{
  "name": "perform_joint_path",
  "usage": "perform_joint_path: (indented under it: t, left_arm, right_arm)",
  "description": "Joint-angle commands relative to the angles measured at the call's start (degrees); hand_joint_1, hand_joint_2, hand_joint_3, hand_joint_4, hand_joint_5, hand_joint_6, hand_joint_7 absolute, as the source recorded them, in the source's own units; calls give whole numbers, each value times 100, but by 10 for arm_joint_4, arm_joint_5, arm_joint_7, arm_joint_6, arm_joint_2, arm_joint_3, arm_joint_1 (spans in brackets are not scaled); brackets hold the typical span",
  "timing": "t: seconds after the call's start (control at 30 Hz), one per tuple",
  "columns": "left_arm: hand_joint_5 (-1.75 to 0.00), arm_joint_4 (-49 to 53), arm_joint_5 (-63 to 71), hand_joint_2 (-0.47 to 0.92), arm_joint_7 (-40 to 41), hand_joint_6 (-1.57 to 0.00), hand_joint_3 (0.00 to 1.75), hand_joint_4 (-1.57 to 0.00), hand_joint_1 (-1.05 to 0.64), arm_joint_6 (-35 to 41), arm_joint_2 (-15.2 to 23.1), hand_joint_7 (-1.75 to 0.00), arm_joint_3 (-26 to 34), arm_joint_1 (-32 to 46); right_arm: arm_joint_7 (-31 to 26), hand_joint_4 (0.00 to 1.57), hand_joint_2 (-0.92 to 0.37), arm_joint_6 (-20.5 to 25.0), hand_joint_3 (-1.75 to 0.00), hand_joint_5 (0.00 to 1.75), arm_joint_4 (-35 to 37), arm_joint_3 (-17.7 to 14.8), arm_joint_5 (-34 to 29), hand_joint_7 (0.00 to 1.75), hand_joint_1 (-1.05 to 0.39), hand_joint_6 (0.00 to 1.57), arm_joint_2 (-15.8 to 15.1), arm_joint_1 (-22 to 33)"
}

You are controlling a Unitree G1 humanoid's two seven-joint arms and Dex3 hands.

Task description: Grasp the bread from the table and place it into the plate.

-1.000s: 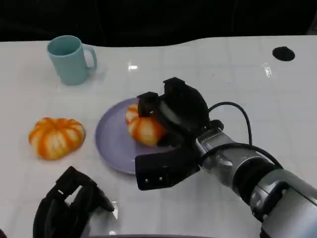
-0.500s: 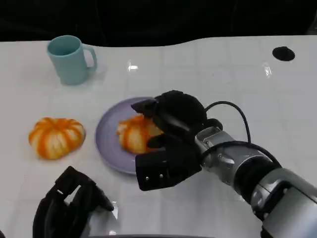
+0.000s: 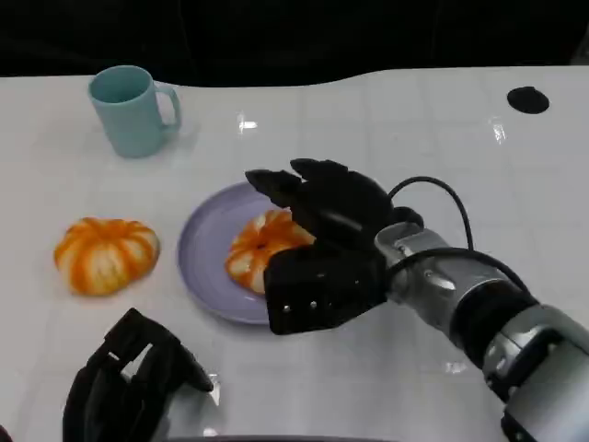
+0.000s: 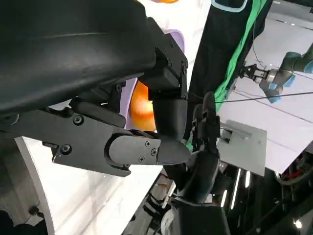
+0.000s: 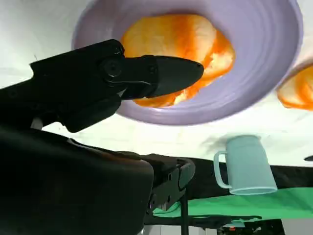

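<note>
An orange-and-white bread (image 3: 259, 249) lies in the purple plate (image 3: 201, 249) at the table's middle. My right hand (image 3: 322, 235) hovers over the plate's right side with its fingers (image 3: 276, 182) spread above the bread and nothing in its grasp. The right wrist view has the same bread (image 5: 171, 44) resting in the plate (image 5: 264, 73) beyond an outstretched finger (image 5: 161, 73). A second bread (image 3: 104, 255) sits on the table left of the plate. My left hand (image 3: 129, 387) rests low at the near left, holding nothing.
A teal mug (image 3: 133, 110) stands at the back left, well away from the plate. A small black hole (image 3: 527, 99) marks the white table at the far right. Bare table lies to the right of the plate.
My right hand let go of the bread in the plate, rose a little and spread its fingers. The left hand has not moved.
</note>
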Motion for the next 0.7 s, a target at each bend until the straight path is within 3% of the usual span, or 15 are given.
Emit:
perform_joint_path:
  t: [0.03, 0.23, 0.43, 0.57, 0.7]
  left_arm:
    - [-175, 0, 4, 92, 6, -52, 26, -62, -55, -1, 7, -148, -1, -2]
    - [-175, 7, 5, 92, 9, -52, 25, -63, -55, -6, 4, -149, -1, -7]
    - [-175, 17, 7, 92, 5, -49, 28, -64, -56, -17, 3, -155, -2, -14]
    - [-175, 15, 10, 92, 12, -49, 27, -64, -56, -15, 4, -156, -5, -14]
    - [-175, 15, 13, 92, 15, -48, 27, -63, -56, -15, 3, -156, -4, -15]
  right_arm:
    - [11, 5, -92, -47, -49, 1, -27, -20, 26, 1, -92, 8, -33, 26]
    - [29, 8, -92, -112, -48, 3, -67, -38, 49, 1, -89, 9, -73, 66]
    - [102, 12, -92, -195, -43, 5, -126, -103, 147, 2, -81, 12, -108, 139]
    - [215, 16, -92, -234, -43, 6, -157, -165, 265, 3, -77, 17, -118, 195]
    - [302, 32, -92, -242, -46, 14, -201, -207, 347, 9, -73, 30, -130, 244]
